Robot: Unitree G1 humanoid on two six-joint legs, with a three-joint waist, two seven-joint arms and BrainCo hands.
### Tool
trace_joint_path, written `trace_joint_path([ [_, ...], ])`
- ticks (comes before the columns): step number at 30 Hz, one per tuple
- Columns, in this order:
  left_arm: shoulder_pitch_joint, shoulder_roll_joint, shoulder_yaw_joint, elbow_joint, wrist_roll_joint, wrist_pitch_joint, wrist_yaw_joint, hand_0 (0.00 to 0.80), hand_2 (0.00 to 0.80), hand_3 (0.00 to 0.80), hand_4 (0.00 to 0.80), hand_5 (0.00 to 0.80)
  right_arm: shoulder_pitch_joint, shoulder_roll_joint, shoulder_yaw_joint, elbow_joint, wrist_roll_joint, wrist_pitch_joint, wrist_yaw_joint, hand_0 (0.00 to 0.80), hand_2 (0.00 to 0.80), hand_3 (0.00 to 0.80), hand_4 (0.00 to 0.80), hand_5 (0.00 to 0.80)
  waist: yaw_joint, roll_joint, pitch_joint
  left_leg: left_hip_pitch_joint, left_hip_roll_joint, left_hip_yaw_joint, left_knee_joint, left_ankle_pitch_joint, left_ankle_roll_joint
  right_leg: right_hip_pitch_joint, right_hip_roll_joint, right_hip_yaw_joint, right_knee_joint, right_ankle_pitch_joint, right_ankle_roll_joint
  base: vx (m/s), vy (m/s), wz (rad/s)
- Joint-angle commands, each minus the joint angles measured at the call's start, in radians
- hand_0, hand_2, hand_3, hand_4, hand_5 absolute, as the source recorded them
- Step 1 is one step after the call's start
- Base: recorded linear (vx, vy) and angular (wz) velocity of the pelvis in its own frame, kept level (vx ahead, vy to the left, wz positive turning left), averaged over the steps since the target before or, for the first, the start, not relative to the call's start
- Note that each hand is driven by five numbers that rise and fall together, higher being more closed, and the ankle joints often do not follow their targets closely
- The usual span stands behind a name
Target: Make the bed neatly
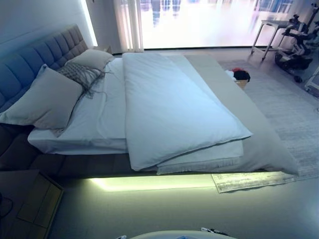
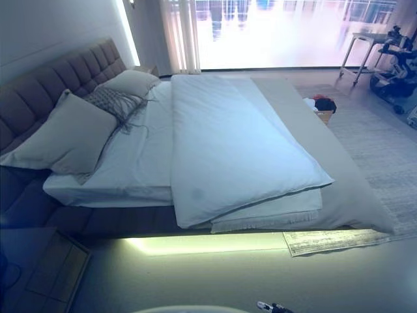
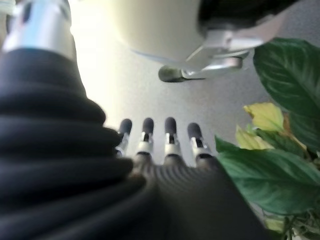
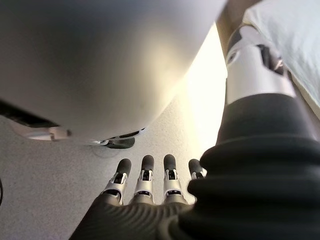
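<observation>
A low bed (image 1: 75, 167) with a padded grey headboard (image 1: 35, 57) stands before me. A white duvet (image 1: 169, 109) lies folded back over its right half, the near corner doubled over itself. The white sheet (image 1: 107, 112) lies bare beside it. A large grey pillow (image 1: 47, 97), a fringed cushion (image 1: 79, 74) and a second pillow (image 1: 92, 59) lean at the headboard. A grey blanket (image 1: 259, 142) hangs off the foot end. My left hand (image 3: 157, 137) and right hand (image 4: 145, 175) hang down by my sides, fingers straight and empty, away from the bed.
A bedside table (image 1: 30, 199) stands at the near left. A pale rug (image 1: 279, 114) lies past the foot end with a small basket of clothes (image 1: 240, 77) on it. A white side table (image 1: 269, 32) stands by the window. A leafy plant (image 3: 270, 145) is close to my left hand.
</observation>
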Motion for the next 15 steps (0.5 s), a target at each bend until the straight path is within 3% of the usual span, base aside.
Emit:
trace_joint_path([
  [1,-0.062,-0.027,0.002,0.065,0.009,-0.015,0.019,0.000,0.000,0.000,0.000,0.000,-0.067,0.038,0.007,0.055,0.008,-0.003,-0.025,0.000,0.000,0.000,0.000,0.000,0.026,-0.031,0.018,0.020,-0.039,-0.004,0.010,-0.079,0.028,0.023,-0.045,0.015,0.003,-0.036,0.060,0.012,-0.008,0.06],
  [10,-0.074,-0.020,0.002,0.070,-0.003,0.001,-0.023,0.000,0.000,0.000,0.000,0.000,-0.066,0.034,-0.019,0.057,0.023,-0.065,-0.100,0.000,0.000,0.000,0.000,0.000,0.026,-0.028,0.022,0.002,-0.042,-0.012,0.012,-0.073,0.029,0.009,-0.046,0.010,0.003,-0.028,0.062,-0.017,-0.008,0.01],
  [15,-0.086,-0.020,-0.004,0.071,0.018,0.008,-0.005,0.000,0.000,0.000,0.000,0.000,-0.065,0.037,-0.013,0.059,0.013,-0.018,-0.091,0.000,0.000,0.000,0.000,0.000,0.028,-0.026,0.025,0.002,-0.045,-0.018,0.006,-0.069,0.029,0.008,-0.048,0.003,0.003,-0.028,0.064,0.000,0.000,0.00],
])
